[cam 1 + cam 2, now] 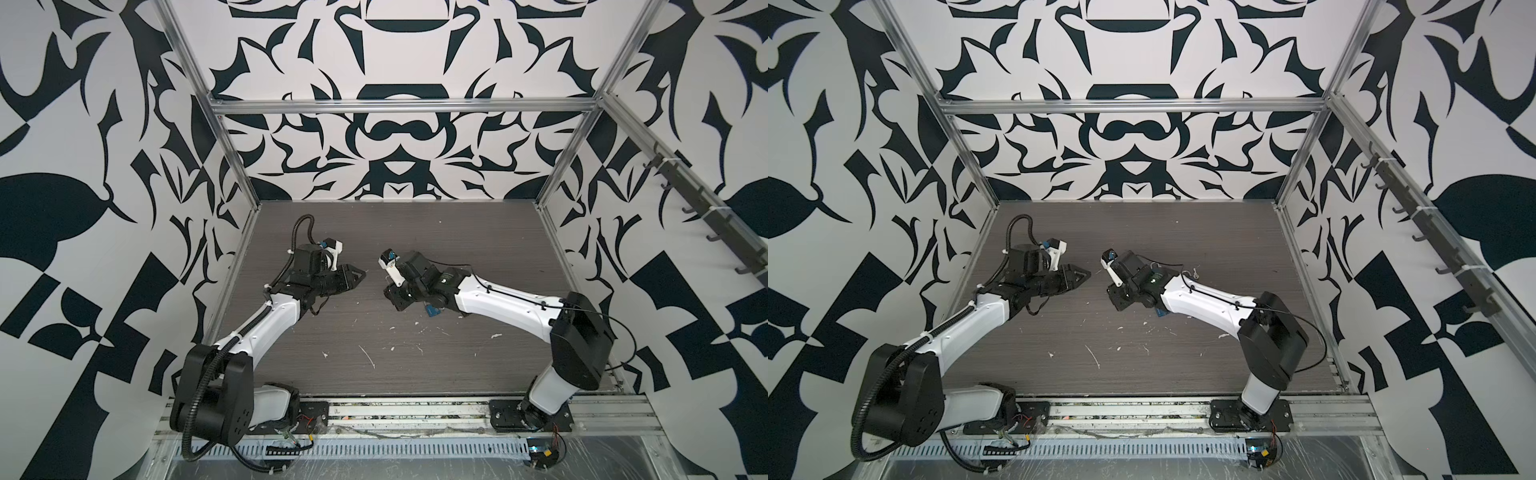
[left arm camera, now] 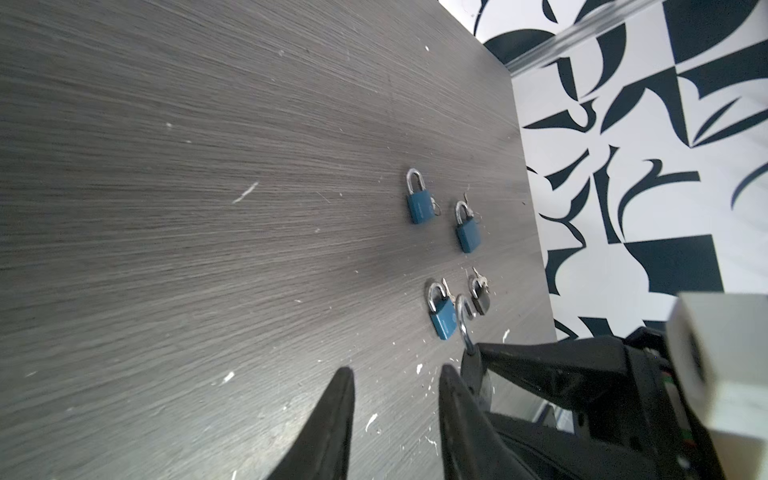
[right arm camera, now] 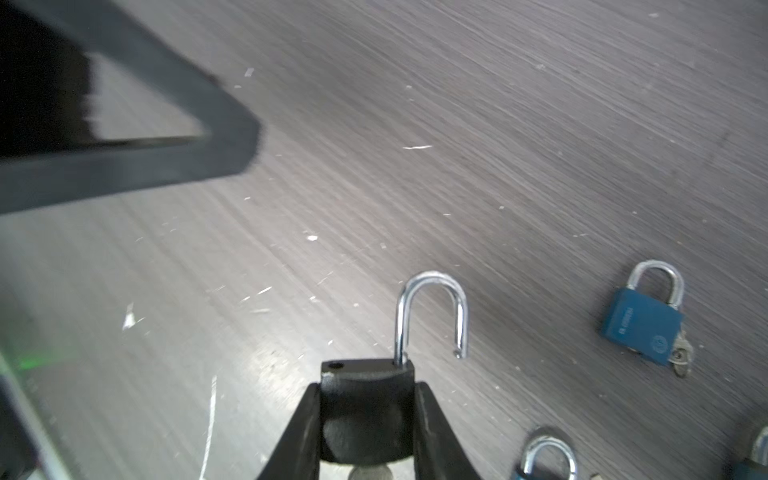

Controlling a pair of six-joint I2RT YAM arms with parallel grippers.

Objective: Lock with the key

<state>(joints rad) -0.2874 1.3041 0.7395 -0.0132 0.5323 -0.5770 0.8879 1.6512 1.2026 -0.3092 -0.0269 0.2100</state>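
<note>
Two pincers meet low over the table [image 3: 498, 124]. Your right pincer [image 3: 368, 386] is clamped across the body of the black padlock [image 3: 368, 399], holding it off the surface with the open shackle [image 3: 432, 307] pointing outward where the other arm can reach it. A silvery disc [image 3: 368, 473] under the body is probably the key. Your left pincer [image 2: 395, 376] stands apart and empty just beside it, likely ready to press the shackle home. The blue padlocks [image 2: 417, 208] lie nearby, shackles closed.

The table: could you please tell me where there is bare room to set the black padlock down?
Bare: the table's far half up to the back wall, and the front middle between the left arm and right arm. Crowded: blue padlocks clustered under the right arm.
</note>
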